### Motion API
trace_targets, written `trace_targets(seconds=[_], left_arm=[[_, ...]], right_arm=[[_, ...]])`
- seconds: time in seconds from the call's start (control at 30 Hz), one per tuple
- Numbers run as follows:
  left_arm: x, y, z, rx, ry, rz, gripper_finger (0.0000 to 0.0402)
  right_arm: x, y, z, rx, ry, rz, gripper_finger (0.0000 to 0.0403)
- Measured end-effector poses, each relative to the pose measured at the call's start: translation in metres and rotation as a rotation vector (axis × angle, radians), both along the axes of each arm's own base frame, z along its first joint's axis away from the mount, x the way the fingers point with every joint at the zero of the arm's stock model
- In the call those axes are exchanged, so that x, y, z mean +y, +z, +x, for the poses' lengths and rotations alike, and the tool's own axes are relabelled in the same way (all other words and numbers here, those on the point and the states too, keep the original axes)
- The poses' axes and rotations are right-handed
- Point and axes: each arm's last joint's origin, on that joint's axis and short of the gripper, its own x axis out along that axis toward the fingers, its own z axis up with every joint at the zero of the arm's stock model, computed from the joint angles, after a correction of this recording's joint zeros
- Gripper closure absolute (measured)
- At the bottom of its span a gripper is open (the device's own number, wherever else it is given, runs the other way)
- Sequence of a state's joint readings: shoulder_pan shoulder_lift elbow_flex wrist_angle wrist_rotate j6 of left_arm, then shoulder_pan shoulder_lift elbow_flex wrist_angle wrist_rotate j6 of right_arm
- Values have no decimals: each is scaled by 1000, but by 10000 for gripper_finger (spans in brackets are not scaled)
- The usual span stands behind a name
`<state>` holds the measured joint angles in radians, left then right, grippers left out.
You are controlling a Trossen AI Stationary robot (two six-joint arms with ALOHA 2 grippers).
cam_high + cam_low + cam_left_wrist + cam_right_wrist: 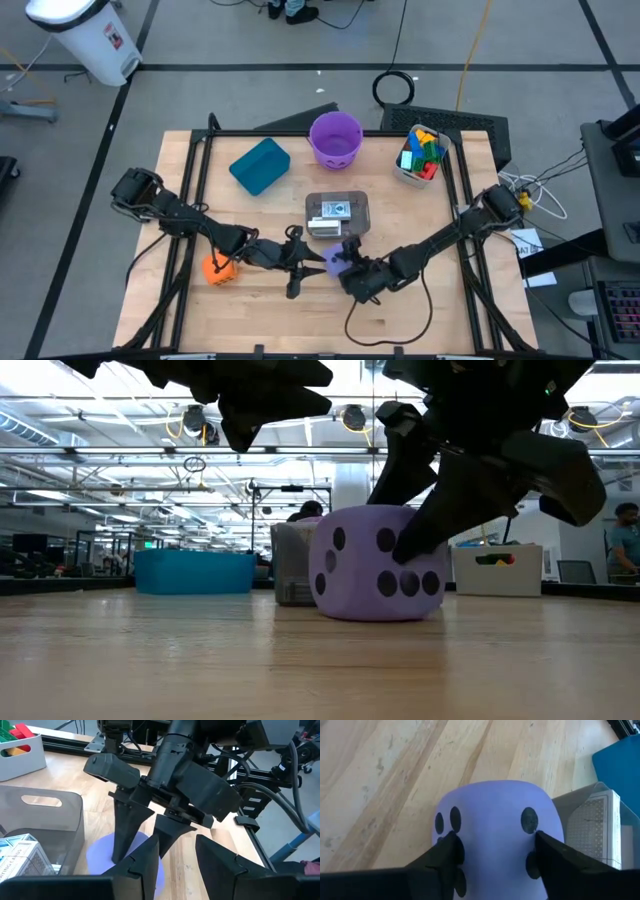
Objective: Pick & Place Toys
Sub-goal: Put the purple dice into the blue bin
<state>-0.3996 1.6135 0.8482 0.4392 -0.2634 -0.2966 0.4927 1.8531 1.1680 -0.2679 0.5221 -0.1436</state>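
Observation:
The purple die (336, 261) rests by its underside on the wooden table (420, 320), near the middle front; it also shows in the low view (360, 570) and the right wrist view (492, 815). My right gripper (350, 270) is closing on it. My left gripper (300, 263) hovers open and empty just left of the die, its fingers (147, 865) pointing at it. The orange die (219, 268) lies on the table under my left arm. Coloured blocks fill a white tub (420, 155) at the far right. Printed cards lie in a clear tub (337, 212). My right gripper has the purple die between its two fingers (447, 855), on two opposite dotted faces (451, 822). The fingers slant down from the table's right side and reach about halfway down the die (415, 540). The die sits upright with its underside on the table.
A teal bin (260, 165) and a purple bucket (335, 138) stand at the far side. The clear tub (293, 565) stands just behind the purple die. Black frame rails (190, 190) run along the table's left and right sides. Bare wood lies along the near edge.

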Motion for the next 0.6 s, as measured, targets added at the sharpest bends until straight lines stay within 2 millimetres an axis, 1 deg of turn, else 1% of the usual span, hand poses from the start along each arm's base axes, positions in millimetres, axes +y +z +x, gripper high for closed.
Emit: trace_targets(seconds=[0.13, 0.27, 0.37, 0.47, 0.6], left_arm=[[0, 0, 0, 0, 0, 0, 265], [0, 0, 0, 0, 0, 0, 266], [0, 0, 0, 1, 0, 1, 265], [0, 0, 0, 1, 0, 1, 265], [0, 0, 0, 0, 0, 1, 265]], right_arm=[[0, 0, 0, 4, 4, -1, 247], [0, 0, -1, 0, 5, -16, 253], [5, 8, -7, -27, 24, -57, 252], [10, 22, -15, -45, 54, -34, 250], [18, 58, -34, -124, 79, 18, 265]])
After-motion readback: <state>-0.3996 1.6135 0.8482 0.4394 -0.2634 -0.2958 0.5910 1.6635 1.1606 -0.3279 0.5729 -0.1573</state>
